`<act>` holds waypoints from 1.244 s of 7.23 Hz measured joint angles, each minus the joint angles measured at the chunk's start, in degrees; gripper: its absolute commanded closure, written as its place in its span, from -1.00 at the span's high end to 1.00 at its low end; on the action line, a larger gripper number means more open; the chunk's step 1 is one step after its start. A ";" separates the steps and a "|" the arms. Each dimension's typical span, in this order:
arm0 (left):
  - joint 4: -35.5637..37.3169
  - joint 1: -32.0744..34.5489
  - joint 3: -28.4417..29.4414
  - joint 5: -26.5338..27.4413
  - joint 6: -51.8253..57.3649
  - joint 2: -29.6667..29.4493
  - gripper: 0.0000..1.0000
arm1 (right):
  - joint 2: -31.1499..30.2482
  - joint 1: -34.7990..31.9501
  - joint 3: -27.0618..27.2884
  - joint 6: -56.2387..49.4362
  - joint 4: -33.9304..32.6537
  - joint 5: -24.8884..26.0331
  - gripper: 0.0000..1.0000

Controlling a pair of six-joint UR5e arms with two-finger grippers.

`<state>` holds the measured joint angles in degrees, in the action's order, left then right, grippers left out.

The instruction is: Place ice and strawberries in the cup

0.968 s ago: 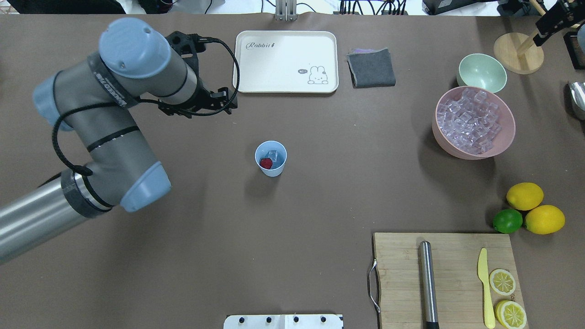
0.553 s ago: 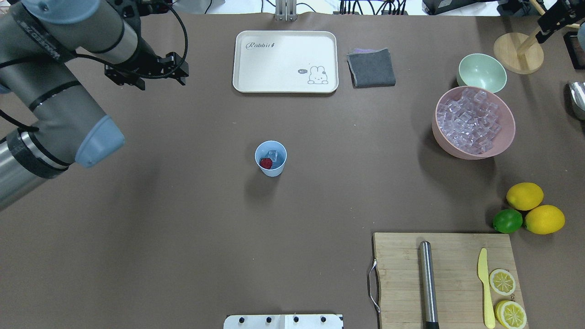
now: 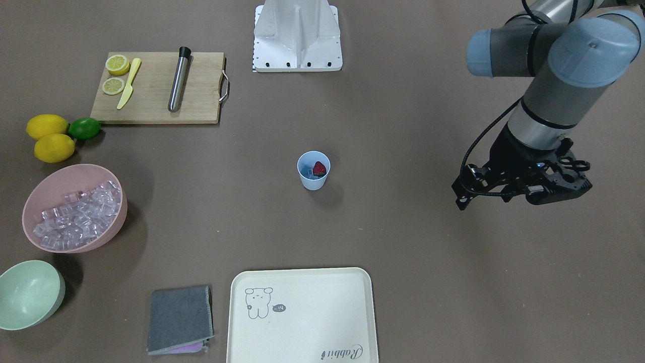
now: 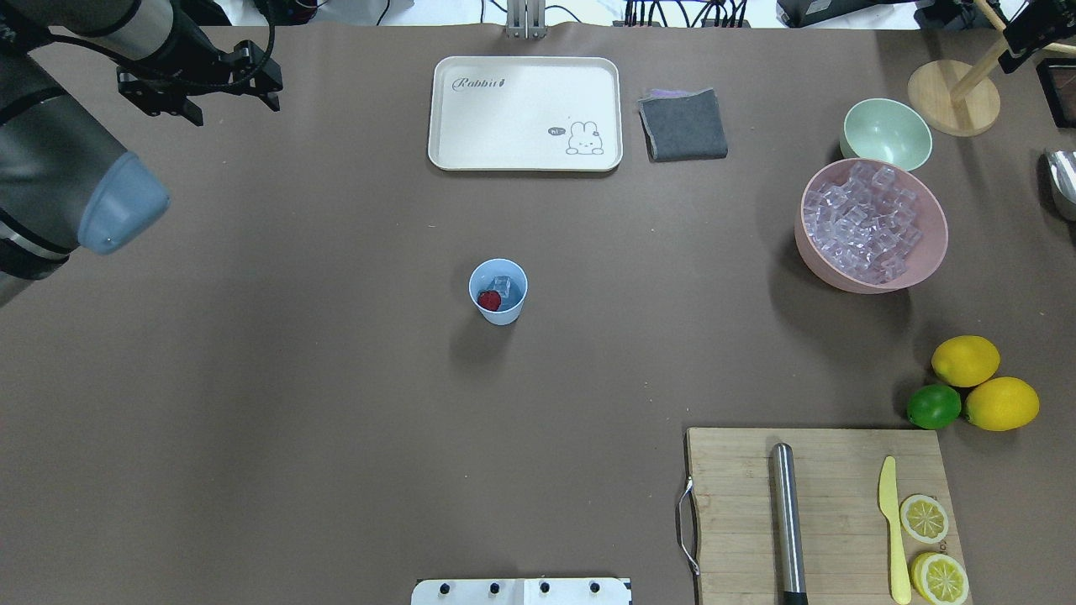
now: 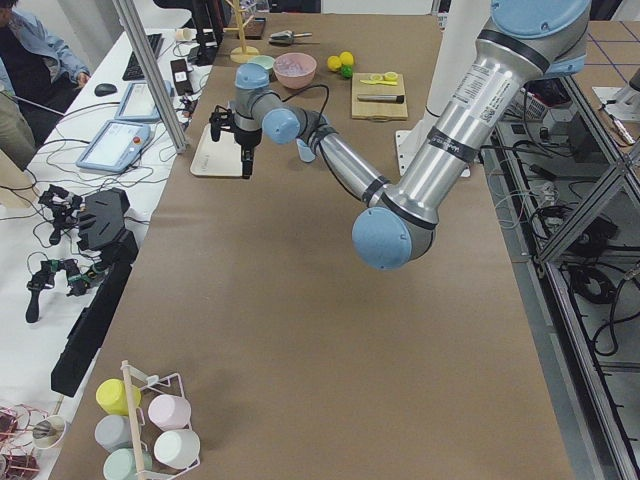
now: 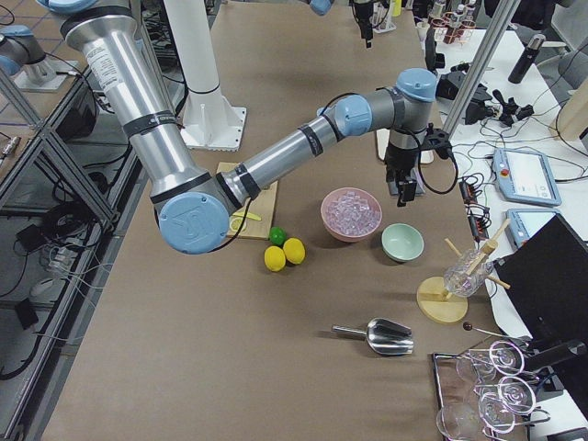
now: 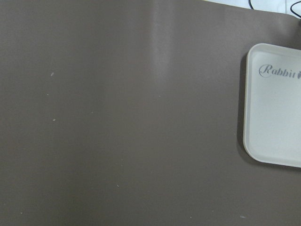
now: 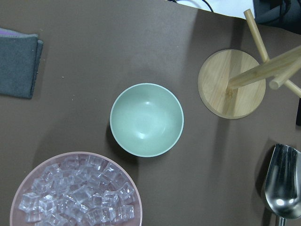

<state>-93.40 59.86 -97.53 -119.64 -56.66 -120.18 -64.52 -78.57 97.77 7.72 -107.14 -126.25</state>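
The light-blue cup (image 4: 498, 307) stands upright mid-table, also in the front-facing view (image 3: 313, 181). In it lie the red strawberry (image 4: 488, 299) and a clear ice cube (image 4: 504, 283). More ice (image 4: 862, 223) fills the pink bowl (image 4: 925, 252) at the right. My left gripper (image 4: 235, 107) hangs open and empty over bare table at the far left, well away from the cup and left of the tray. My right gripper (image 4: 1032, 25) shows only partly at the far right edge, above the pale green bowl (image 8: 146, 119). It is open.
A cream tray (image 4: 525, 113) and a grey cloth (image 4: 683, 126) lie at the far side. A wooden stand (image 4: 954, 97) and a metal scoop (image 8: 282, 183) are far right. Two lemons (image 4: 965, 360), a lime (image 4: 933, 406) and a cutting board (image 4: 828, 512) with a knife and a muddler are near right.
My left arm has swung away from the cup toward the far left corner, its gripper still open. The right gripper has drifted slightly further out of view. The cup has not moved.
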 measured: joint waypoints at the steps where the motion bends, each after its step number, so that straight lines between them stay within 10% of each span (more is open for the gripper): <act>1: 0.11 2.41 0.11 -1.60 5.28 2.32 0.95 | -0.05 -0.03 0.04 0.01 0.00 0.03 0.98; 9: -2.67 24.23 13.57 -6.73 23.60 10.86 0.95 | -2.08 -0.35 3.75 0.44 -0.17 0.35 0.98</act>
<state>-96.07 84.08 -83.96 -126.37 -33.06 -109.33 -66.60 -78.92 101.52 8.16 -107.31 -125.90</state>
